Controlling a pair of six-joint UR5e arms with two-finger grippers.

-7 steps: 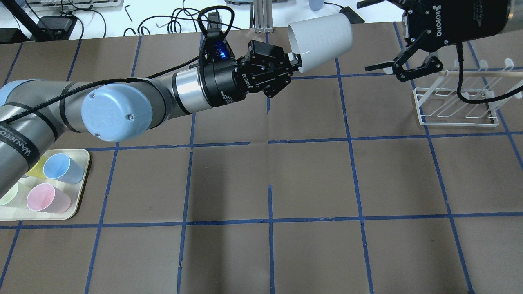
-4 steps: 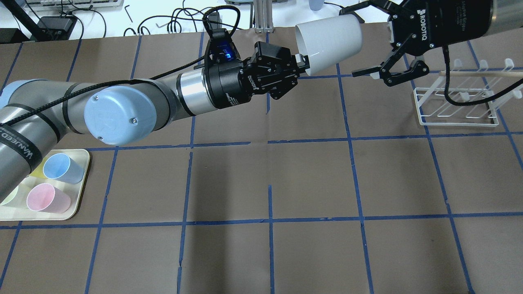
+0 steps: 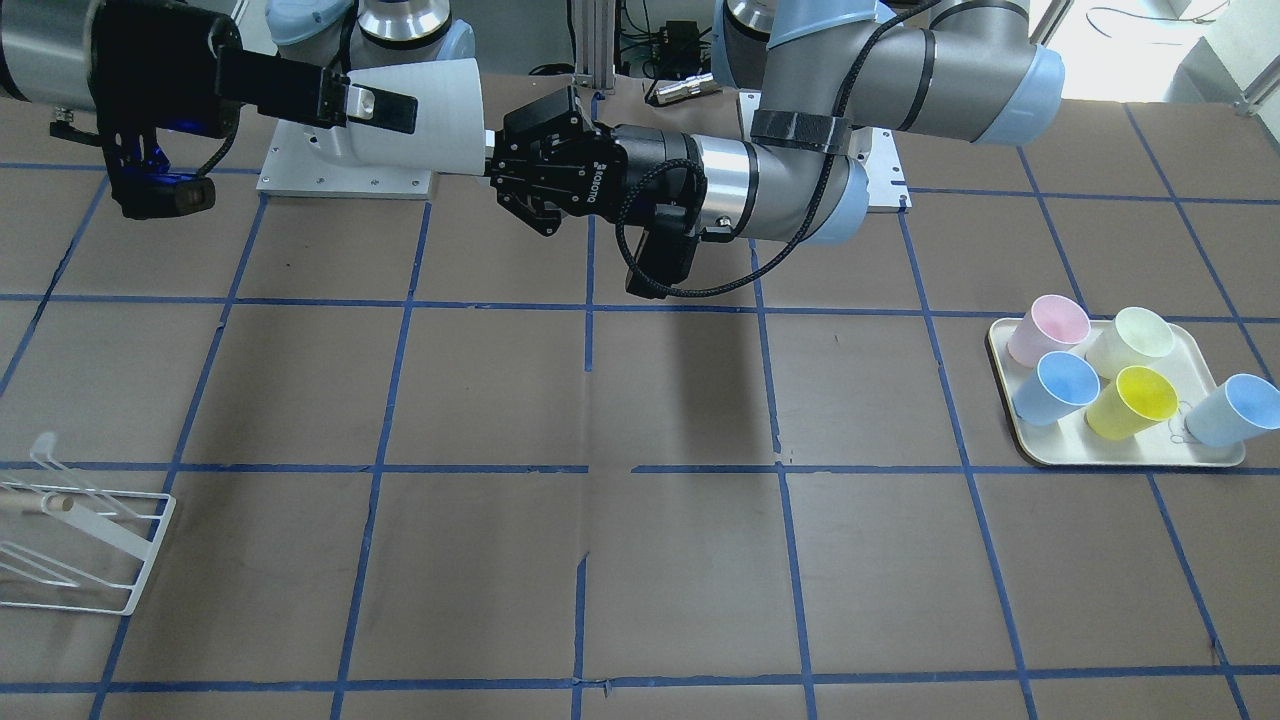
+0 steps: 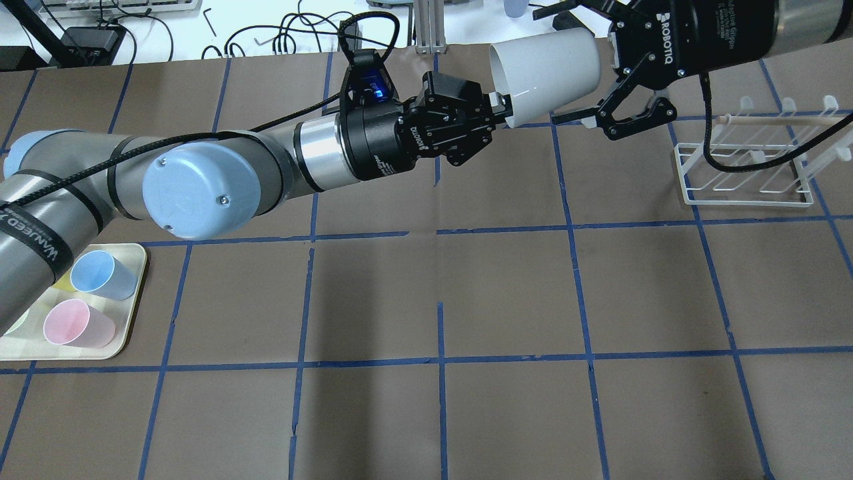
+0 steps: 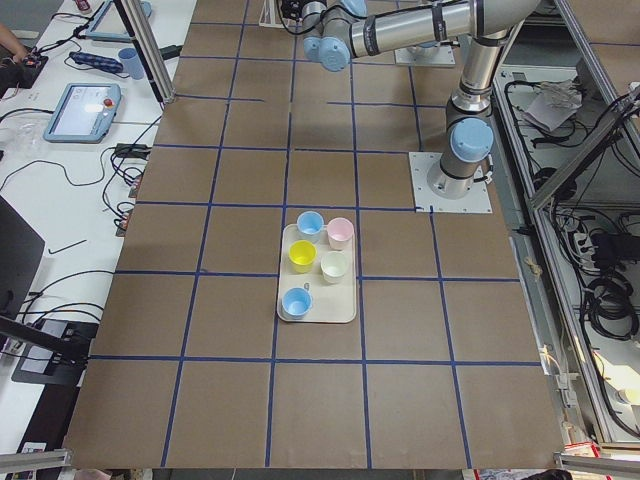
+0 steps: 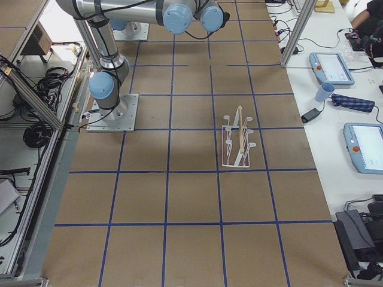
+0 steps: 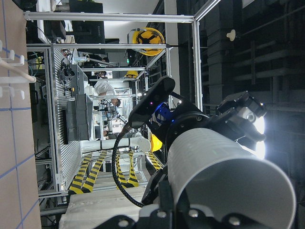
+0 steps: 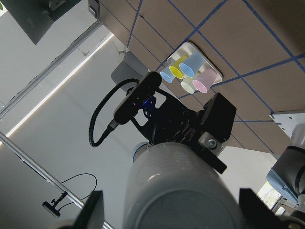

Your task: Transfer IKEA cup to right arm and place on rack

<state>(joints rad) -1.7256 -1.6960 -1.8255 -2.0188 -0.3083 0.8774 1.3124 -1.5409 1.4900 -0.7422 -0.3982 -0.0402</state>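
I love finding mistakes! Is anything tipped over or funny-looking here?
Nothing stands out. The IKEA cup lies sideways in the air, but the left gripper pinches its rim. The five pastel cups stand upright on the tray, and the rack stands upright too.

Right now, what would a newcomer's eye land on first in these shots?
The IKEA cup, held sideways in mid-air between the arms: the left end effector pinches its rim while the open right end effector straddles its base, seemingly not yet touching. Then the tray of pastel cups at the robot's left end of the table, and the white wire rack at its right end.
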